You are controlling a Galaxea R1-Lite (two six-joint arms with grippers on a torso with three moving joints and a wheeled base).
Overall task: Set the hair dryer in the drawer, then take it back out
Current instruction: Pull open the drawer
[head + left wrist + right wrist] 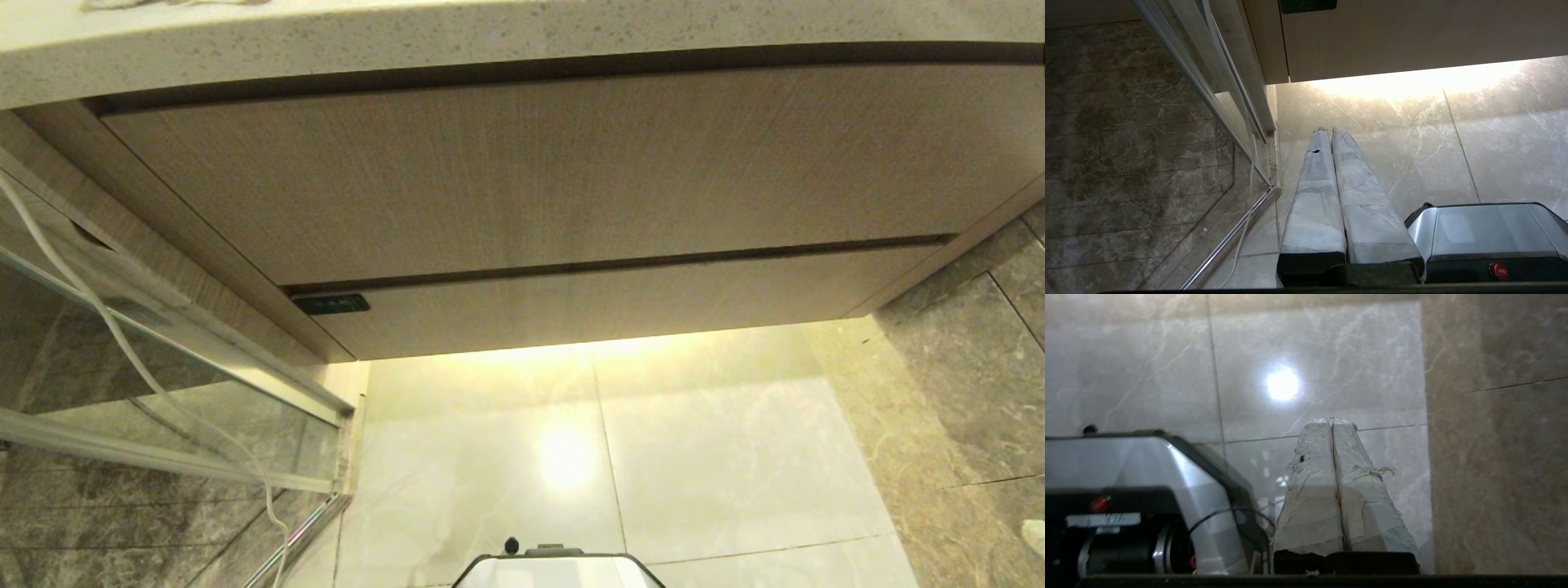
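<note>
The drawer (637, 302) is closed under the desk (490, 49); the hair dryer is not visible. Below the drawer, left gripper (1327, 130) and right gripper (1332, 420) hang closed, empty, probably parked.

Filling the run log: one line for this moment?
drawer: closed | hair dryer: not visible | left hand: shut, empty, over floor | right hand: shut, empty, over floor

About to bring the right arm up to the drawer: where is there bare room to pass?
Bare pale floor tiles lie below the shut drawer, right of the glass door and white cord. That left side is crowded. The robot base borders the near edge.
</note>
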